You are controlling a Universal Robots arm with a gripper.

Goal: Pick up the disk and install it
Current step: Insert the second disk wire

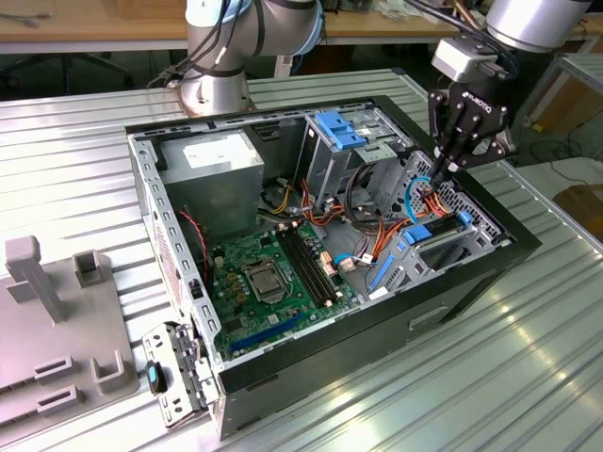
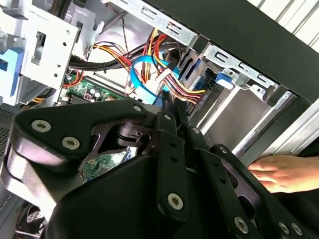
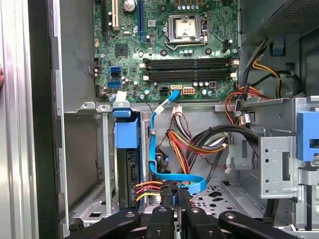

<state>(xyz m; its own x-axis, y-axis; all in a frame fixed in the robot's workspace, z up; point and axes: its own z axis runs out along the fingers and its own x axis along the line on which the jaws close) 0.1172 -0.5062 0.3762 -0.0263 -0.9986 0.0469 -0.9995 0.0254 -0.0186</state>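
Note:
The disk [image 3: 127, 172] is a dark slab with bright blue rails. It sits slotted in the metal drive bay [image 3: 92, 199] at the front corner of the open computer case [image 1: 471, 282]. In the exterior view the disk [image 1: 435, 232] lies just below my gripper [image 1: 441, 173]. The gripper's thin fingers [image 3: 183, 199] are pressed together, hanging among the loose cables: a flat blue data cable [image 3: 172, 175] and red-yellow-black power wires [image 3: 149, 188]. In the second wrist view my gripper [image 2: 175, 112] points into the same cable bundle. I cannot tell whether the fingers pinch a cable.
A green motherboard [image 1: 273, 273] covers the case floor, with a grey power supply box [image 1: 212, 165] at the back. A light-blue bracket [image 1: 339, 127] tops the upper drive cage. A person's hand [image 2: 279, 172] rests on the table's outer edge. A grey fixture [image 1: 57, 311] stands on the exterior view's left.

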